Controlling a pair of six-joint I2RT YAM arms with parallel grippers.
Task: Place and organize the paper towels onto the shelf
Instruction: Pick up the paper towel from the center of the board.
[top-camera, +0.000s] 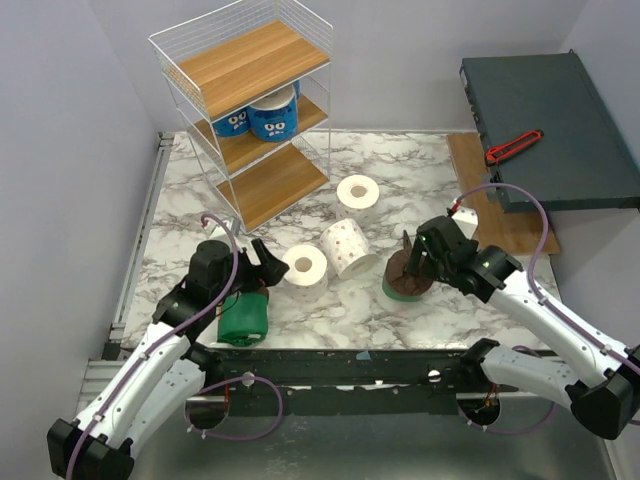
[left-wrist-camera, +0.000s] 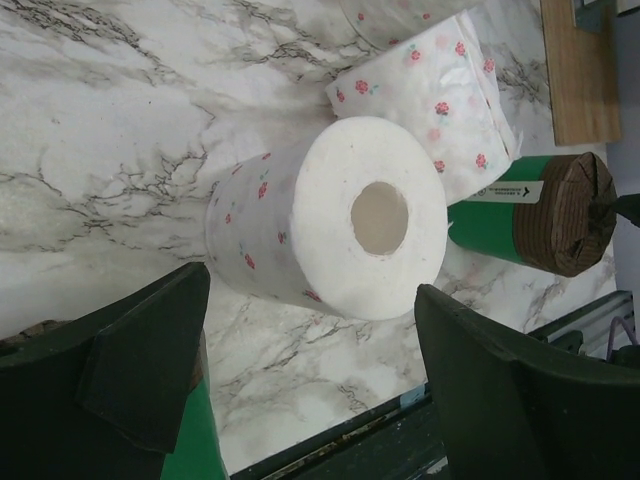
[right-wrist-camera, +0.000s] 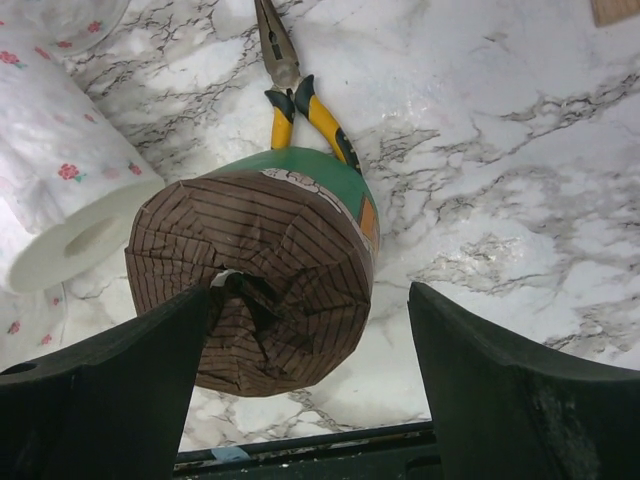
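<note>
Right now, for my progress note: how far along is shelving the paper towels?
Done: two blue-wrapped rolls stand on the middle tier of the shelf. In hand: nothing gripped; the open right gripper hovers over one green roll, the open left gripper faces a speckled white roll. Left: three speckled rolls and both green rolls are on the table.

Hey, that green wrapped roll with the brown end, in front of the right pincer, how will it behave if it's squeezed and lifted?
The green roll probably gives under a squeeze, since its brown wrapper end is gathered and creased. It is likely light for its bulk. Its round side could roll if tipped over.
</note>
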